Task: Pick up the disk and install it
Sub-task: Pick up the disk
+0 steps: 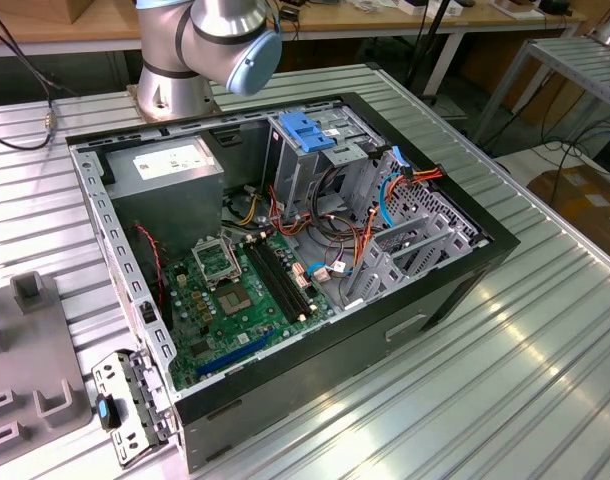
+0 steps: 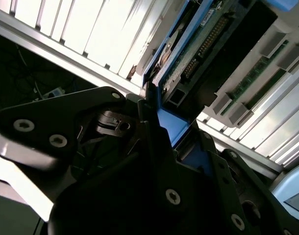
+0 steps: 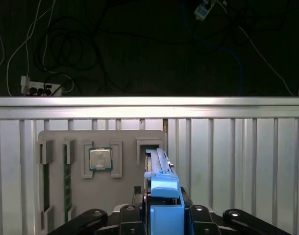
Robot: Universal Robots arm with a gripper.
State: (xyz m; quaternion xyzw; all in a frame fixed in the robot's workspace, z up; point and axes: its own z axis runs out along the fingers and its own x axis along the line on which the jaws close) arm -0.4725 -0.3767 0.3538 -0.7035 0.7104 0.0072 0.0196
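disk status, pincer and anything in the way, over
Pincer shut on the disk, blue carrier edge-on. Disk over the grey parts tray, far end by a tray bracket. No obstruction seen.
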